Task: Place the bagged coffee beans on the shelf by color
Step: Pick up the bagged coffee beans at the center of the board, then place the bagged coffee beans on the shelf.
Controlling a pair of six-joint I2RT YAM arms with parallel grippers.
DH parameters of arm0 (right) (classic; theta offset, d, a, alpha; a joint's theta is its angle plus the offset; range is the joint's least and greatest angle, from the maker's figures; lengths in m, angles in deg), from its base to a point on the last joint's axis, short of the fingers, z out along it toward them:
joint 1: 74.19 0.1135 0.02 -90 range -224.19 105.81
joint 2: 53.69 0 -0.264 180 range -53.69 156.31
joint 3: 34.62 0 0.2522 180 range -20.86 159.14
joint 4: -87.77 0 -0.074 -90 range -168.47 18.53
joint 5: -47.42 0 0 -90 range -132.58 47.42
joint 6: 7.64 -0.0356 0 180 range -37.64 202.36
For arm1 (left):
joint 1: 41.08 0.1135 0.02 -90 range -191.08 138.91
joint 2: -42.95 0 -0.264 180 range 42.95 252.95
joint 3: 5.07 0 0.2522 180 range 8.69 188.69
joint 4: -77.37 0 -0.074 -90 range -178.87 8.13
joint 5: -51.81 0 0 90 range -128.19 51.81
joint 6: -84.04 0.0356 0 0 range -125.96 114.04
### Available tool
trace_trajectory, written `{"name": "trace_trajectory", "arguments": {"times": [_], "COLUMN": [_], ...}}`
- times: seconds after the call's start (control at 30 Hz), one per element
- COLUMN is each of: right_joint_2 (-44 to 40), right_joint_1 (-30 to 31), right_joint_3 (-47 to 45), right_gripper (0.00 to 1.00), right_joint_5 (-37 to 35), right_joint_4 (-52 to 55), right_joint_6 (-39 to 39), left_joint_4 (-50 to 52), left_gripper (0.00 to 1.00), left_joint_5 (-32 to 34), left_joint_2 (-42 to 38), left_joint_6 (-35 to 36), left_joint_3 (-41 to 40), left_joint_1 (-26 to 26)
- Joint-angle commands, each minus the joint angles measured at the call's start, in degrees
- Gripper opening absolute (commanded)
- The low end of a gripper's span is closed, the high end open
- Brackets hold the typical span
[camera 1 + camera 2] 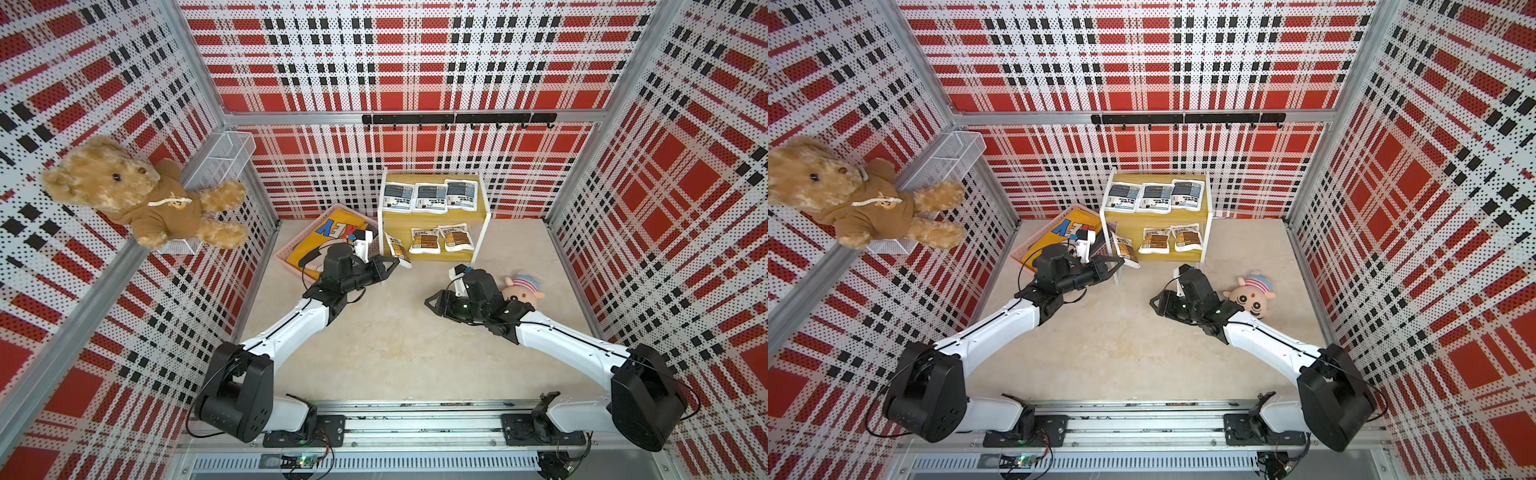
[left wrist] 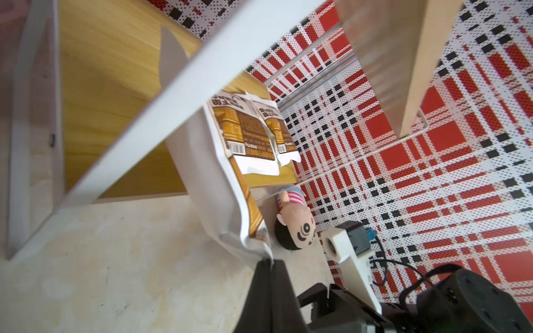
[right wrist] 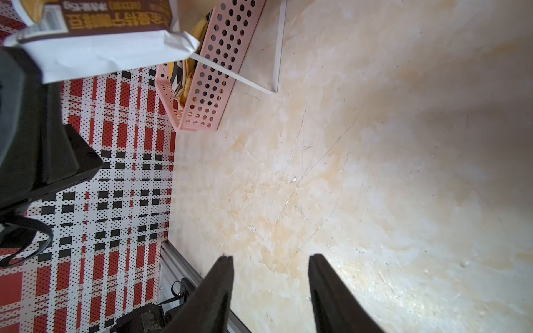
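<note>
Pinching pouch (image 2: 219, 187) corner, clearest from wrist.

I'm driving two matching arms: the left arm (image 1: 286, 328) and right arm (image 1: 569, 345) both wear glossy white shells, split by a thin dark seam and dotted with small dark screws. Their joints are matte black, with a bulky rounded shoulder housing (image 1: 235, 390) drilled with small holes. Thin black cables loop around the joints. Each wrist carries a white camera bracket (image 2: 346, 253) with a blue connector. The right gripper (image 3: 271, 257) has tapered black fingers (image 3: 215, 291), and a tiny green light (image 1: 462, 306) glows behind it.
</note>
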Motion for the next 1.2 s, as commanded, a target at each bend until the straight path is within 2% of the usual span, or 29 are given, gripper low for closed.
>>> {"name": "trace_trajectory", "arguments": {"times": [0.0, 0.53, 0.6, 0.67, 0.73, 0.83, 0.97, 1.17], "right_joint_2": [1.18, 2.63, 3.65, 4.7, 5.72, 7.08, 8.53, 14.33], "right_joint_1": [-0.39, -0.34, -0.39, -0.3, -0.17, -0.17, -0.23, -0.24], "right_joint_3": [2.27, 2.83, 3.11, 3.37, 3.68, 3.17, 0.15, -0.97], "right_gripper": [0.5, 0.5, 0.47, 0.38, 0.37, 0.39, 0.48, 0.51], "right_joint_5": [0.64, 0.82, 0.82, 0.6, 0.03, 1.57, 0.85, 1.82], "right_joint_4": [-1.73, -6.3, -8.5, -11.51, -14.22, -21.37, -33.12, -45.85], "right_joint_6": [0.96, 1.65, 1.77, 2.11, 2.1, -1.33, -10.88, -23.04], "left_joint_4": [3.97, 3.4, 3.42, 3.43, 3.39, 3.44, 3.5, 3.46], "left_gripper": [0.0, 0.0, 0.0, 0.0, 0.0, 0.0, 0.0, 0.0], "left_joint_5": [2.37, 2.64, 2.81, 2.86, 2.66, 2.38, 2.04, 1.32], "left_joint_2": [0.95, 4.45, 4.61, 4.85, 5.07, 5.52, 5.71, 5.75], "left_joint_6": [3.32, 3.39, 3.39, 3.3, 3.3, 3.35, 3.39, 3.56], "left_joint_3": [2.01, 5.35, 5.5, 5.72, 5.85, 6.23, 6.41, 6.13], "left_joint_1": [0.67, 0.67, 0.67, 0.76, 0.76, 0.93, 1.35, 1.86]}}
